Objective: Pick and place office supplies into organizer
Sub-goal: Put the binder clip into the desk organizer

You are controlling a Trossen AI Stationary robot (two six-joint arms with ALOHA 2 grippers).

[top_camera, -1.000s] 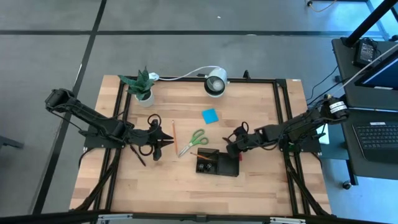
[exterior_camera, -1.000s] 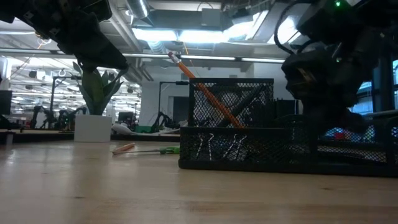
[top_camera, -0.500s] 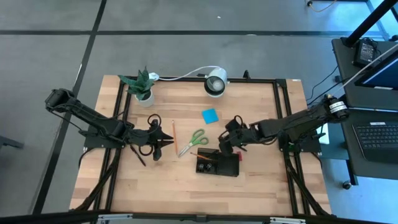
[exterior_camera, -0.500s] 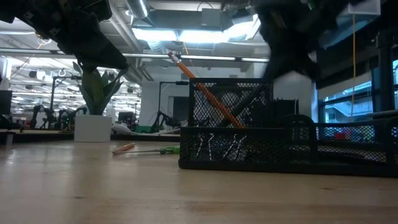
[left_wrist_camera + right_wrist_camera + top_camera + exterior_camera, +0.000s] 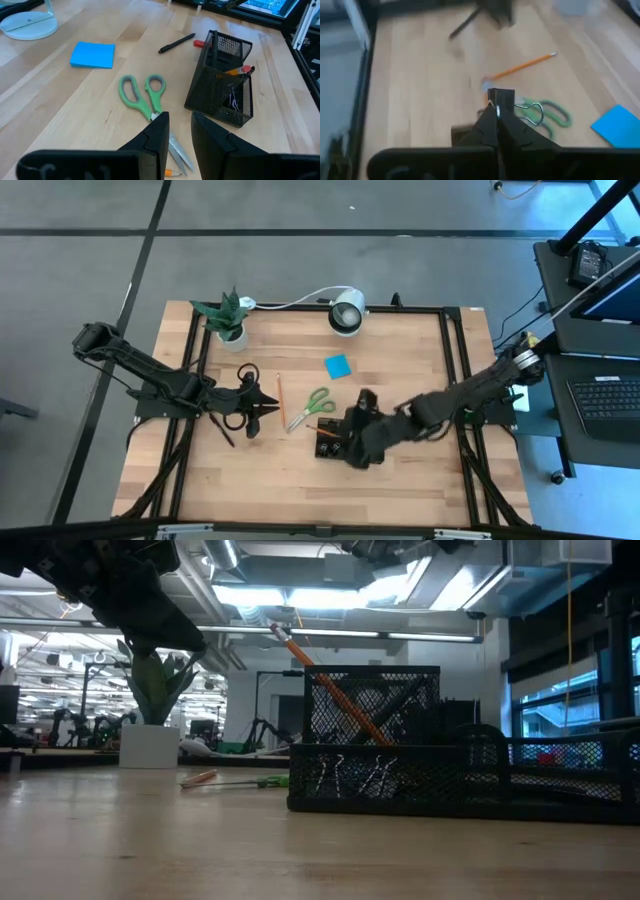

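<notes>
A: Right wrist view first, what's closest to the lens?

B: The right gripper. Its fingers are pressed together on a black clip, gripping one wire loop while the other sticks out to one side.

A: And past that?

B: The green-handled scissors lie on the counter, then an orange pencil, with the blue sticky-note pad off toward the edge.

A: Where does the organizer sit in all this?

B: From above, the right gripper hangs right over the organizer, covering its far-from-scissors end. Level with the counter, nothing reaches down into the mesh, so I judge the clip is held above it, not inside.

A: So the drop is straight down?

B: I'd say so. The organizer's long axis runs across the counter, roughly in line with the right arm's reach, and it needs to release over whichever compartment is beneath. I cannot tell which one that is.

A: What about the other arm?

B: The left gripper waits beyond the scissors from the organizer, fingers a little apart with nothing between them. The right arm is plainly nearer.

A: Anything already stowed?

B: A pencil leans in the tall part, with clips at the bottom. A black pen and a small red piece lie just behind the organizer
</notes>
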